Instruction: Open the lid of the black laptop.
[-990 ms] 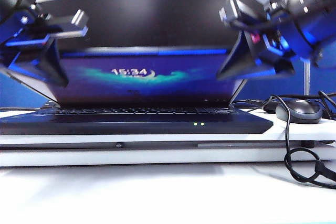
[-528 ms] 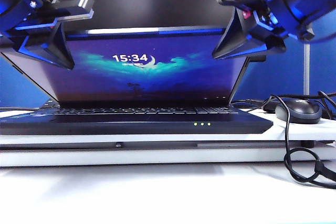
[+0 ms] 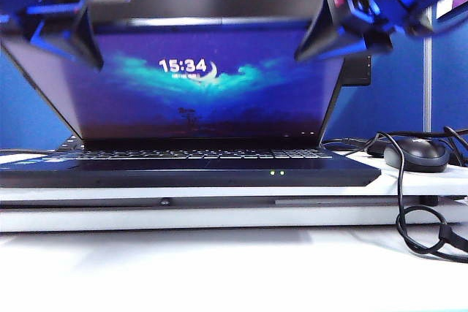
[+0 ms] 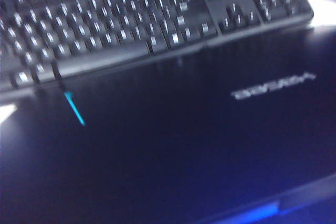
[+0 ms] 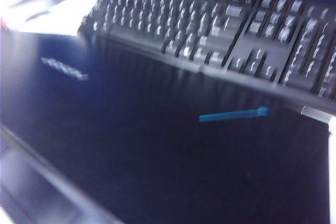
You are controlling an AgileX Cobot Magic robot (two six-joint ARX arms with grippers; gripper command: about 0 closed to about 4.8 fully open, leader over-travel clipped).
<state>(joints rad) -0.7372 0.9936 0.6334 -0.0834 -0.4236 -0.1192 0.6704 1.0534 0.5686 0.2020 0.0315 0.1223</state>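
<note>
The black laptop [image 3: 190, 169] sits on a white counter [image 3: 219, 261], its lid [image 3: 205, 82] raised. The left hand [image 3: 69, 23] and right hand [image 3: 329, 31] are at the lid's upper corners; I cannot tell their spread.

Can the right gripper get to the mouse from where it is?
Probably yes. The right gripper is up at the lid's top right corner, and the mouse lies uncovered below it beside the laptop; only its cable trails nearby.
</note>
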